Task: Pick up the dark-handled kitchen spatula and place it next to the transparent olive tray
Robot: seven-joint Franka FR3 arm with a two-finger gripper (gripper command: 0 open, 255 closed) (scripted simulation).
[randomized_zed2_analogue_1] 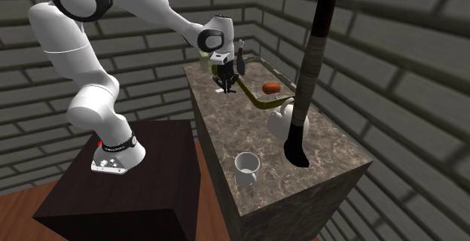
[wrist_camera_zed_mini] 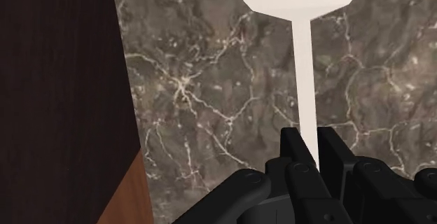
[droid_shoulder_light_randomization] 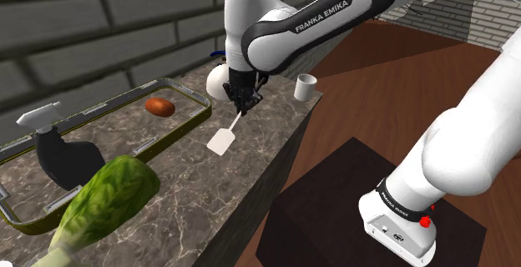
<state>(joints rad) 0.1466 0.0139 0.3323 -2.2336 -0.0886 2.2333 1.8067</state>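
Spatula [wrist_camera_zed_mini: 302, 75] handle seen inside pincer [wrist_camera_zed_mini: 310, 138]

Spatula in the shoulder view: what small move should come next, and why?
Probably lower the white flat-bladed spatula onto the brown marbled counter: the black end effector is shut on its shaft, and its blade hangs beside the olive-rimmed transparent tray.

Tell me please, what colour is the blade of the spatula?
The spatula blade is plain white; the shoulder view shows it best.

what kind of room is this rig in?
Probably a kitchen, though rendered: a marble-patterned countertop, plus a white spatula, a white cup and a head of lettuce.
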